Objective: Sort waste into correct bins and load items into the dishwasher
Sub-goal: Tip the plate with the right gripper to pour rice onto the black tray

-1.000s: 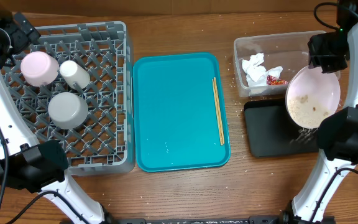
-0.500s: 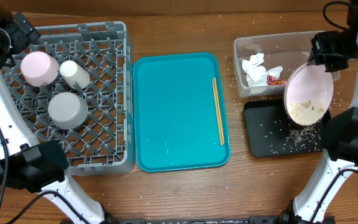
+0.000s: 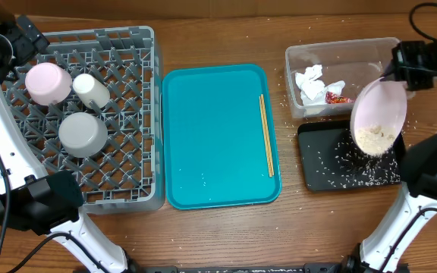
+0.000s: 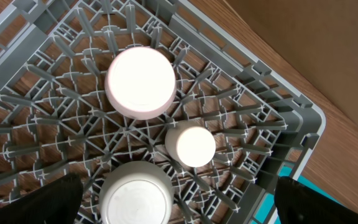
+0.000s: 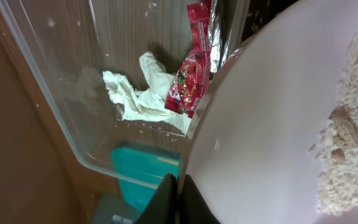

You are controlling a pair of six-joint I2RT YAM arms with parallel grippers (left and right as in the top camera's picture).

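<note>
My right gripper (image 5: 179, 186) is shut on the rim of the large pale pink plate (image 3: 379, 114), which tilts steeply over the black tray (image 3: 317, 171). Rice scraps (image 3: 374, 139) cling to the plate's low edge, and loose grains lie on the tray. The clear tub (image 3: 340, 53) holds crumpled tissue (image 3: 309, 82) and a red wrapper (image 3: 337, 98). In the grey rack (image 3: 127, 45) sit the pink dish (image 3: 48, 82), the white cup (image 3: 92, 89) and the grey bowl (image 3: 82, 133), all upside down. My left gripper (image 4: 179, 205) hangs open above them. Chopsticks (image 3: 265, 135) lie on the teal tray (image 3: 211, 136).
Stray rice grains dot the wooden table around the clear tub. The teal tray lies between the rack and the two bins, with the chopsticks along its right side. The right arm's base (image 3: 431, 163) stands well in front of the black tray.
The plate has swung right and tipped steeper. Rice has slid toward its low edge, and many more grains now lie on the black tray. The left arm has not moved.
</note>
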